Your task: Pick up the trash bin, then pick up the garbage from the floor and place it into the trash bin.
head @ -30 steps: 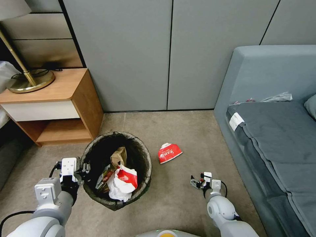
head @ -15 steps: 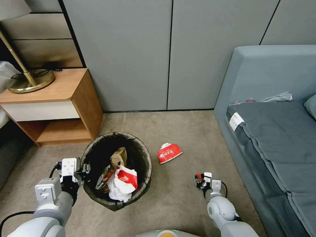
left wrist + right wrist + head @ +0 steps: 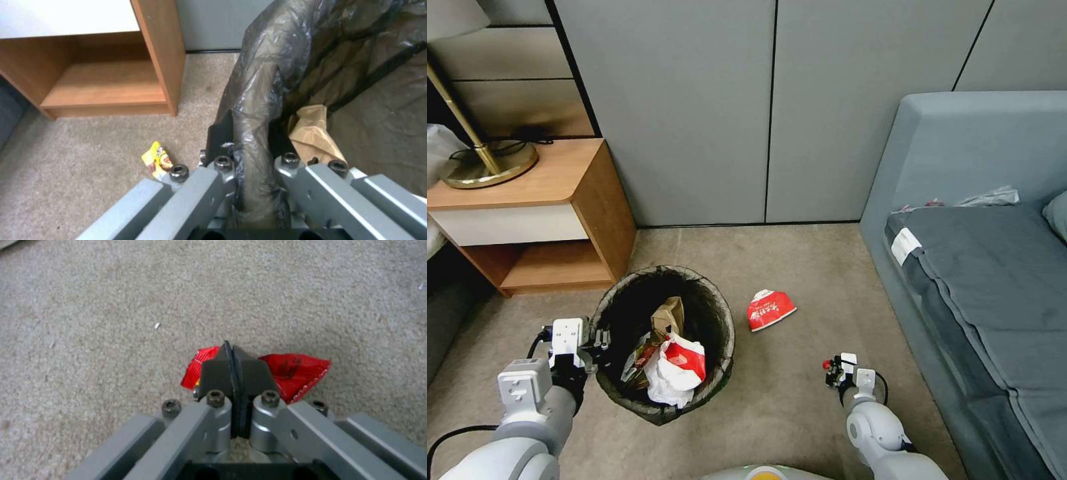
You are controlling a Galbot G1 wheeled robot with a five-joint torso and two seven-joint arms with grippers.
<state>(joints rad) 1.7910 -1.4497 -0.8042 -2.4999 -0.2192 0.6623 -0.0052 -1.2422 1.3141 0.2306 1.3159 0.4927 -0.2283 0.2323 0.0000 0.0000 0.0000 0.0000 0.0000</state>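
Observation:
The trash bin [image 3: 728, 337], lined with a dark bag, stands on the carpet holding a brown paper bag [image 3: 667, 317] and crumpled red-and-white paper [image 3: 677, 370]. My left gripper [image 3: 602, 340] is shut on its left rim; the left wrist view shows the gripper [image 3: 249, 133] clamping the bag-covered rim [image 3: 258, 100]. A red-and-white carton [image 3: 770, 309] lies on the floor right of the bin. Nearer me, my right gripper [image 3: 829, 369] is low over the carpet, shut on a small red wrapper [image 3: 293, 370], with the gripper [image 3: 232, 356] pinching its middle.
A wooden nightstand [image 3: 547, 220] with a brass lamp base [image 3: 490, 163] stands left of the bin. A grey bed [image 3: 994, 280] fills the right side, with a wrapper [image 3: 990, 197] on it. A yellow wrapper [image 3: 156, 160] lies on the floor by the bin. Grey wall panels stand behind.
My right gripper's fingers have closed on the red wrapper and the hand has lowered slightly. The left gripper and the bin have stayed put.

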